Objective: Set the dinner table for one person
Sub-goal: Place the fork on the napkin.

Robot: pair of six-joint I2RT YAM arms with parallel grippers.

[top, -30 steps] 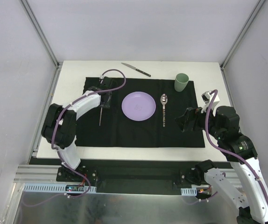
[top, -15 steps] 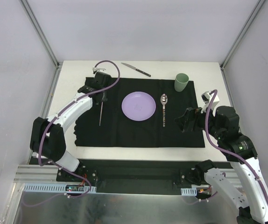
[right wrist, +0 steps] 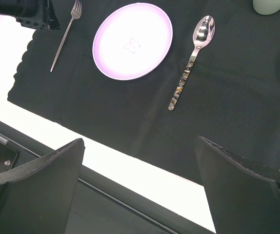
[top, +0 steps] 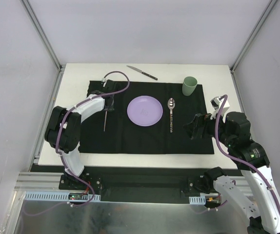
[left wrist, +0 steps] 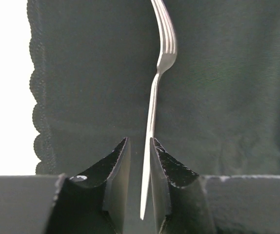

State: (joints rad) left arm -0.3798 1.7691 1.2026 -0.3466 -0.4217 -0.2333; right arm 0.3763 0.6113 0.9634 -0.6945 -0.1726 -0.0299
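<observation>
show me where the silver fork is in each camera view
top external: the silver metal fork lies on the black rectangular cloth mat, left of the round purple plate.
left wrist: centre, tines toward the top, handle end between the fingers of the left gripper.
right wrist: top left corner.
shared landmark: that mat, under the fork in all three.

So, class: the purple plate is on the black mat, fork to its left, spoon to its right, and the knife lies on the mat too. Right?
No. The knife lies off the black mat, on the white dinner table beyond its far edge; the top view shows it. The purple plate, fork and spoon are as stated.
</observation>
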